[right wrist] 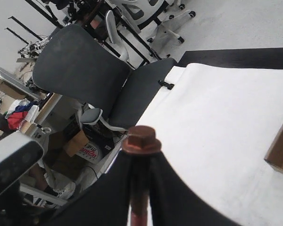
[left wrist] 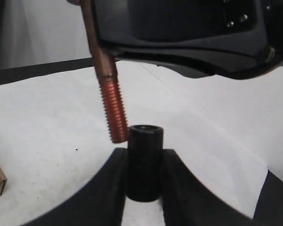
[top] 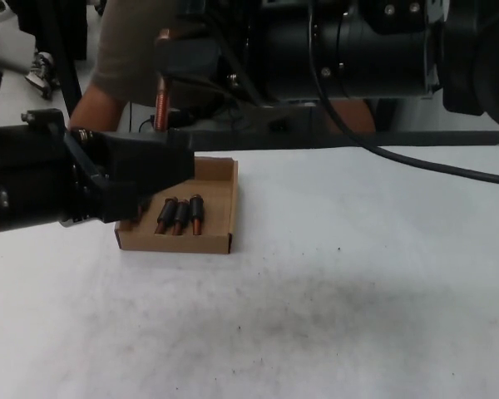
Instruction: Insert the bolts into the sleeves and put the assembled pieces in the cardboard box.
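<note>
— Where's the cardboard box (top: 175, 240)?
— Toward 10 o'clock on the white worktop (top: 382, 249), open side up. Three assembled pieces (top: 180, 218) lie side by side on its floor, copper ends showing out of black sleeves (top: 196, 206).
— And the arms?
— One black arm (top: 41, 179) comes in from 9 o'clock and covers the box's 9 o'clock side. A second black arm (top: 349, 41) spans the 12 o'clock edge.
— Any other bolt?
— A copper bolt (top: 160, 104) stands upright, head up, at 11 o'clock of the box, its lower end hidden behind the first arm. A black cable (top: 432, 165) crosses at 2 o'clock.
</note>
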